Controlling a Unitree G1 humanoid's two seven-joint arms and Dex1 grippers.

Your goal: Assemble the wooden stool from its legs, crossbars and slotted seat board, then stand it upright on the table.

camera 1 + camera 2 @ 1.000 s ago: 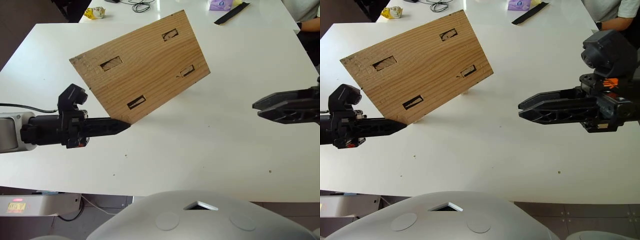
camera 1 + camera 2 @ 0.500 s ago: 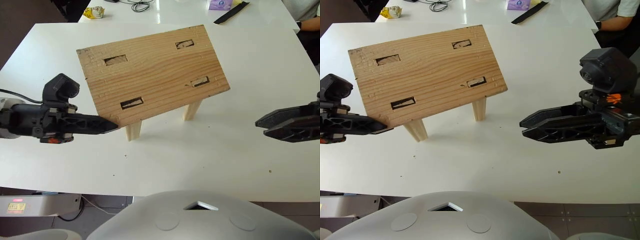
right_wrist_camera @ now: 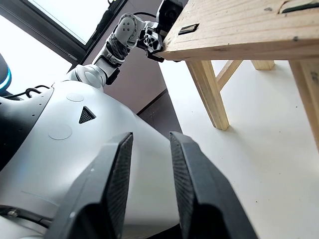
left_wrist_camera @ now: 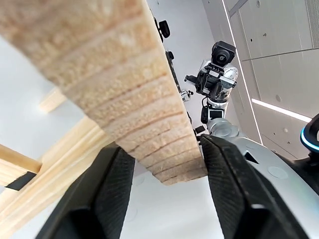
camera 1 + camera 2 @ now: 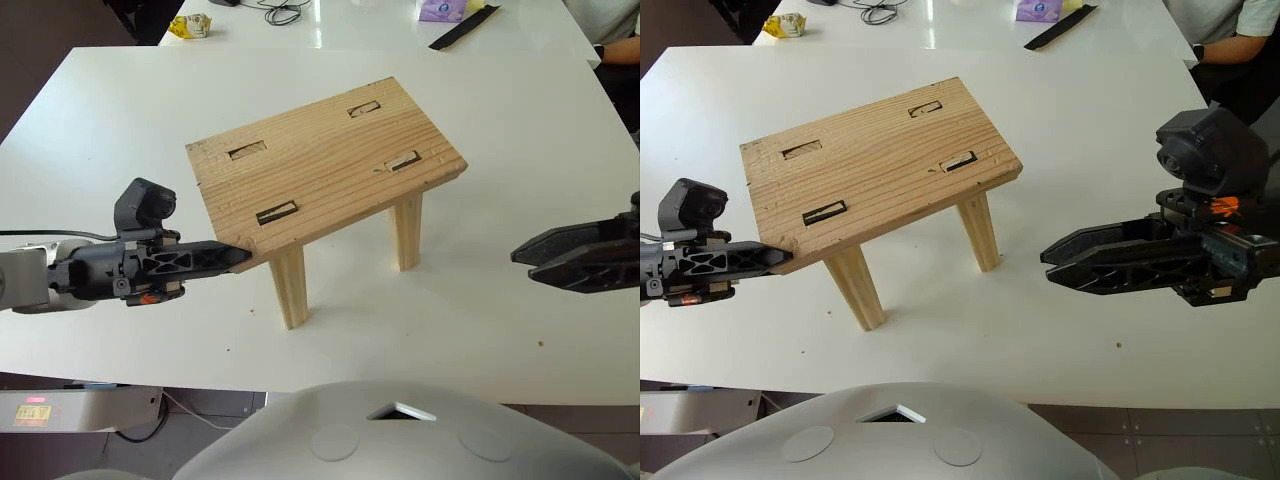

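Stool (image 5: 330,165), fully put together, is seen standing on its legs near the middle of the white table (image 5: 120,120). Its slotted seat board (image 5: 880,165) is turned upward and lies roughly level, with four rectangular slots, one of them (image 5: 276,212) close to the near edge. Two near legs are seen under the board, the near-left leg (image 5: 290,290) and the near-right leg (image 5: 406,232), both with their feet set on the tabletop. The near-left corner of the seat board is gripped by the left gripper (image 5: 240,258): its fingers (image 4: 234,189) are closed against the board's thickness, one on each face, as shown in the left wrist view. The right gripper (image 5: 1048,270) is held high over the table on the stool's right, well apart from it and pointed toward it; its fingers (image 3: 192,179) are parted by only a narrow gap and nothing is held between them. On the farther white surface behind the table, a crumpled yellow item (image 5: 190,25), a coil of dark cable (image 5: 283,12), a purple packet (image 5: 440,9) and a black strip (image 5: 462,26) are laid.
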